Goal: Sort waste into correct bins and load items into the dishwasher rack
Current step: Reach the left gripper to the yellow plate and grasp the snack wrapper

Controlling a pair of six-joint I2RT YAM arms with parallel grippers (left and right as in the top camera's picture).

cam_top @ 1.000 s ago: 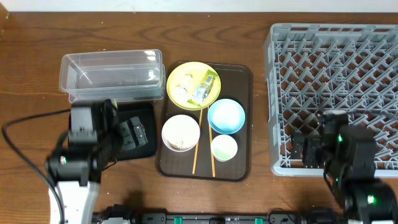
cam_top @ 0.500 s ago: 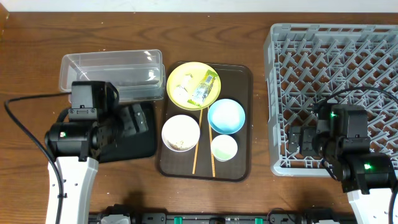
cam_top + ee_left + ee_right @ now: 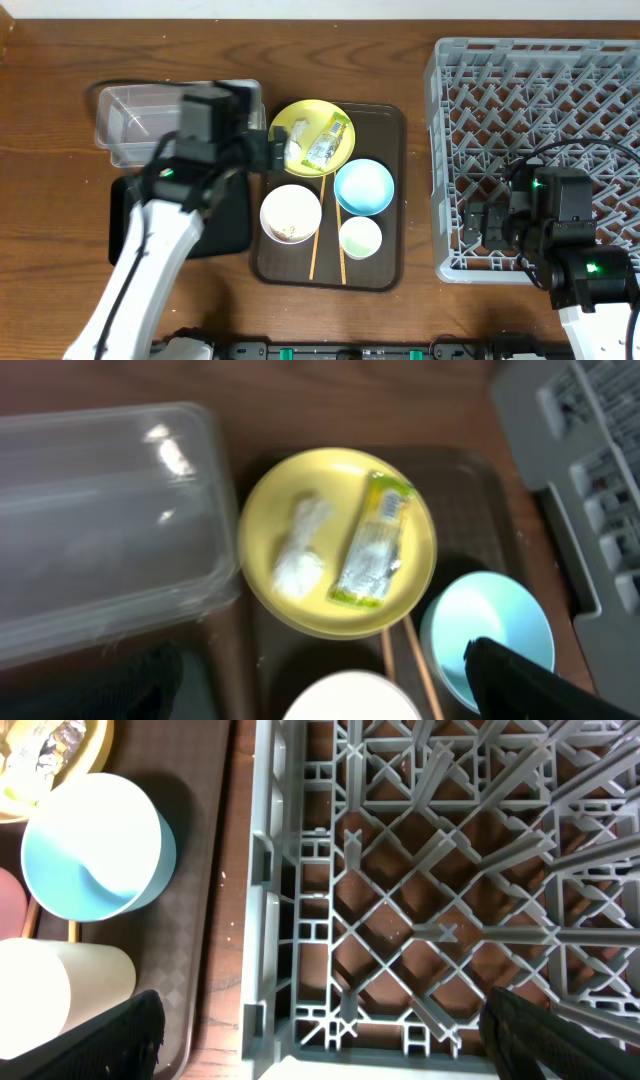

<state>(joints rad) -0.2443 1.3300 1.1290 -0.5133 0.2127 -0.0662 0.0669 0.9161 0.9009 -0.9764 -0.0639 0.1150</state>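
Observation:
The yellow plate (image 3: 312, 112) on the brown serving tray holds the yellow-green wrapper (image 3: 330, 142) and the white crumpled scrap (image 3: 295, 148); both show in the left wrist view, wrapper (image 3: 372, 540) and scrap (image 3: 298, 555). My left gripper (image 3: 275, 152) is open and empty at the plate's left edge (image 3: 315, 660). Below the plate are the white bowl (image 3: 290, 210), light blue bowl (image 3: 363, 187), pale cup (image 3: 360, 238) and two chopsticks (image 3: 318, 235). My right gripper (image 3: 485, 225) is open and empty over the grey rack's (image 3: 540, 120) front-left corner (image 3: 325, 1020).
The clear tub (image 3: 130, 125) stands at the back left, partly under my left arm. The black tray (image 3: 230, 215) lies in front of it, next to the brown serving tray (image 3: 385, 125). The right wrist view shows the blue bowl (image 3: 90, 845) and cup (image 3: 50, 995) left of the rack.
My left arm has swung from over the black tray up and to the right, to the yellow plate's edge. My right arm has shifted slightly over the rack's corner.

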